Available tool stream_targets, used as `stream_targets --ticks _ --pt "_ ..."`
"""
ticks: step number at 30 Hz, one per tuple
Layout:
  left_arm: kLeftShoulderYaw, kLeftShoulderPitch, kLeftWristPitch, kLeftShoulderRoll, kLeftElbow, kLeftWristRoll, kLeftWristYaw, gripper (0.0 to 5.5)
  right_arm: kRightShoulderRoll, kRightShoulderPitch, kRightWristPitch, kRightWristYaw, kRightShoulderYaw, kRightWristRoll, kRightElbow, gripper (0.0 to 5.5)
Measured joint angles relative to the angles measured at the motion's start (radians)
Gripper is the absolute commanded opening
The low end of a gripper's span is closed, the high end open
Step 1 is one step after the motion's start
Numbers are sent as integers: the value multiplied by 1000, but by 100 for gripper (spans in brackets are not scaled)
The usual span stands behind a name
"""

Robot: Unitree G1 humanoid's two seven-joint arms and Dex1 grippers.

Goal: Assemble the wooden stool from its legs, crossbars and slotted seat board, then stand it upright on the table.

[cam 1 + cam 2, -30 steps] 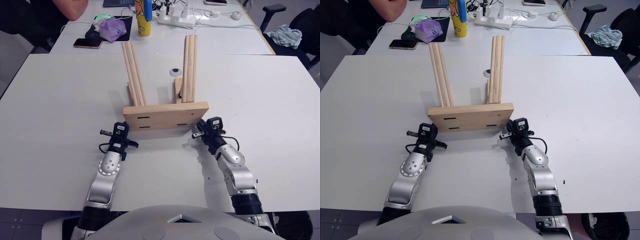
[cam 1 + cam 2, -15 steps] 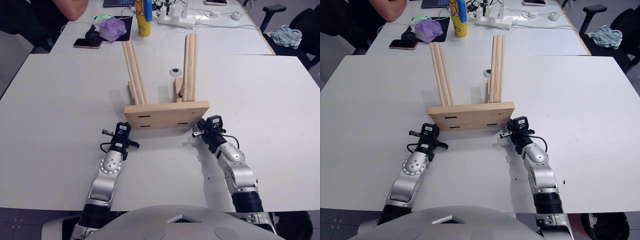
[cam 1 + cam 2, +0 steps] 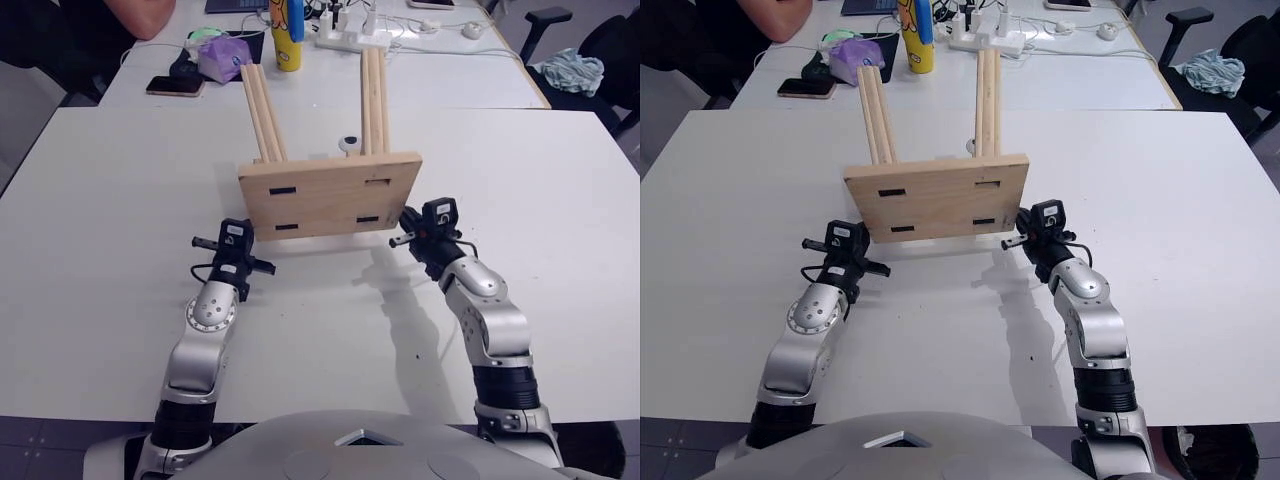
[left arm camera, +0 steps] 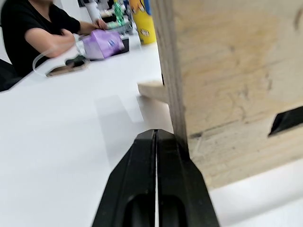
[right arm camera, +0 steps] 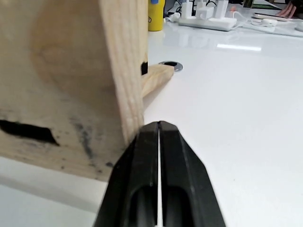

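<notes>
The wooden stool is tilted, its seat board lifted off the white table (image 3: 120,200) between my grippers. Its slotted seat board (image 3: 328,195) faces me, and its legs (image 3: 262,100) (image 3: 372,95) point away toward the far edge. My left gripper (image 3: 240,250) is at the board's lower left corner. In the left wrist view this gripper (image 4: 155,135) is shut, its tip against the board's edge (image 4: 173,94). My right gripper (image 3: 420,232) is at the lower right corner. In the right wrist view this gripper (image 5: 158,125) is also shut, with its tip at the board's edge (image 5: 128,71). Neither gripper holds anything between its fingers.
A round cable grommet (image 3: 348,142) sits in the table behind the board. The far table holds a yellow bottle (image 3: 288,40), a power strip (image 3: 350,40), a purple pouch (image 3: 225,58) and a phone (image 3: 175,86). A chair with a cloth (image 3: 570,70) stands at the back right.
The seat board has tipped up and shows much more of its face. The legs now reach farther back. Both grippers have moved forward with the board's lower corners.
</notes>
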Motion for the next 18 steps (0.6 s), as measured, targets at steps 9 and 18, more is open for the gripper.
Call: stream_targets --ticks 9,18 --pt "52 -120 112 -1 -99 -20 0 4 3 -87 60 -15 -31 21 -77 0" --pt "88 -210 164 -1 -145 -21 0 4 33 -202 127 -56 -63 30 -124 0"
